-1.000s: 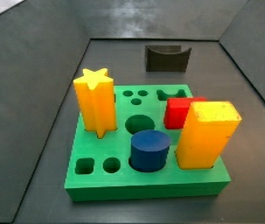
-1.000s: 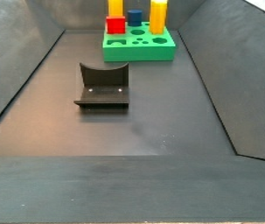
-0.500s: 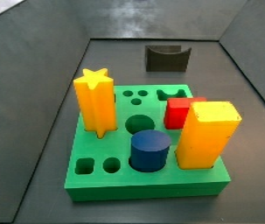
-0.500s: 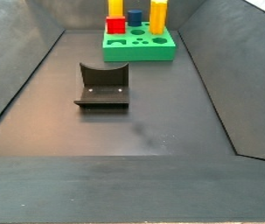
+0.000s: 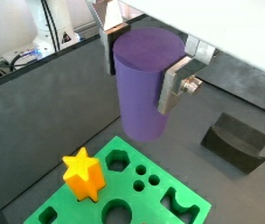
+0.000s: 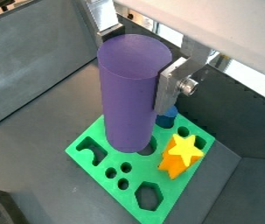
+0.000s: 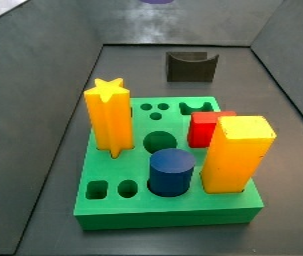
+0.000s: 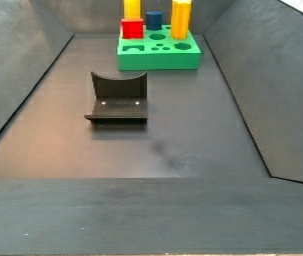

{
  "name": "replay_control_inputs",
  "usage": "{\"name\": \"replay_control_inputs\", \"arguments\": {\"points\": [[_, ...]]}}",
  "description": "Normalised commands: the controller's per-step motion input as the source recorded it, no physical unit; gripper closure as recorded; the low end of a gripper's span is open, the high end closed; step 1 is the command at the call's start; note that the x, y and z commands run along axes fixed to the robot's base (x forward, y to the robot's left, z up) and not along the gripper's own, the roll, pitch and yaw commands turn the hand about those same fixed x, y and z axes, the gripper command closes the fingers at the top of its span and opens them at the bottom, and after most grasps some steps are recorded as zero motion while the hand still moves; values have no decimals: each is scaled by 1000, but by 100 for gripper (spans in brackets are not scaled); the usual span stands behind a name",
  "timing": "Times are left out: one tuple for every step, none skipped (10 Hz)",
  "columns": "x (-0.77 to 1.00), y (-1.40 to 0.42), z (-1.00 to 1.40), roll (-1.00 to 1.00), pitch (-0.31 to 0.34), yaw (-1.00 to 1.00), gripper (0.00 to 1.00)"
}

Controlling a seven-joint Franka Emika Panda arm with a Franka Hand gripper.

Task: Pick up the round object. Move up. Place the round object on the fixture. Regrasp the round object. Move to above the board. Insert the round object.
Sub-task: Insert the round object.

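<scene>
Newly dipping into a side view, the round object [image 7: 157, 2] stands clamped upright in the gripper [image 5: 144, 61] above the board [image 5: 146, 197].

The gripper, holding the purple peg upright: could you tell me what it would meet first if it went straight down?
Probably the green board: the peg in the gripper hangs over its small holes beside the star peg, though depth is unclear.

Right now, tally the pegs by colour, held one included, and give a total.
Purple: 1, the round peg held upright in the gripper above the green board
Orange: 1, the star peg
Yellow: 1, the square peg
Red: 1, the block
Dark blue: 1, the cylinder
Total: 5
</scene>
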Motion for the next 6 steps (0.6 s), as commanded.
{"name": "replay_control_inputs", "arguments": {"points": [[23,-103,-129,-24,0,-57,100],[89,-137,-151,-11,0,-46,100],[23,-171,-206,0,0,-86,100],[60,-240,-234,0,-3,-266,100],[86,-257,-274,-4,-13,-446,100],[171,-260,-291,-7,-6,-531,100]]}}
